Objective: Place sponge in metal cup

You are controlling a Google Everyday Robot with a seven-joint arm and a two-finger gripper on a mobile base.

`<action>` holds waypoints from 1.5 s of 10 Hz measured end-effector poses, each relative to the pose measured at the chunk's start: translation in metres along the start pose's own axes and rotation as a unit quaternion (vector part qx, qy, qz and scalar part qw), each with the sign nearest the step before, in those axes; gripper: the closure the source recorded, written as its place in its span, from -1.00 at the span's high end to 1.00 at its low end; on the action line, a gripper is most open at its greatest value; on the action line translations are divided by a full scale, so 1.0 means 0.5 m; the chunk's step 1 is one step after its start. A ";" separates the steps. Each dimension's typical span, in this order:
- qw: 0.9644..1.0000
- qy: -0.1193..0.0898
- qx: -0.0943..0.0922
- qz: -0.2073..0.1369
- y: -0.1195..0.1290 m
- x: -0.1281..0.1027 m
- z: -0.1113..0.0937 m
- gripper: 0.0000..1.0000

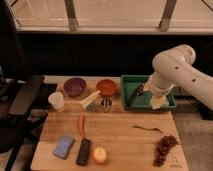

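Note:
The blue-grey sponge (63,146) lies flat at the front left of the wooden table, next to a narrow black block (83,151). The small shiny metal cup (106,105) stands upright near the table's back middle, in front of the orange bowl (107,86). My white arm reaches in from the right, and my gripper (136,93) shows as a pale shape over the green tray (148,104). It is right of the cup and far from the sponge.
A purple bowl (74,86), a white cup (56,101) and a pale yellow-white object (91,98) sit at the back left. An orange-red carrot (81,125), a yellow fruit (100,155), a thin brown stem (147,129) and dark grapes (165,147) lie on the table. A black chair (20,100) stands at the left.

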 end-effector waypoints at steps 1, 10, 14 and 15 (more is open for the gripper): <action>0.999 -0.013 0.003 -0.036 -0.015 -0.047 0.002 0.30; 0.983 -0.075 0.002 -0.169 -0.030 -0.200 0.017 0.30; 0.960 -0.112 -0.005 -0.255 -0.052 -0.352 0.050 0.30; 0.952 -0.123 -0.007 -0.279 -0.057 -0.405 0.063 0.30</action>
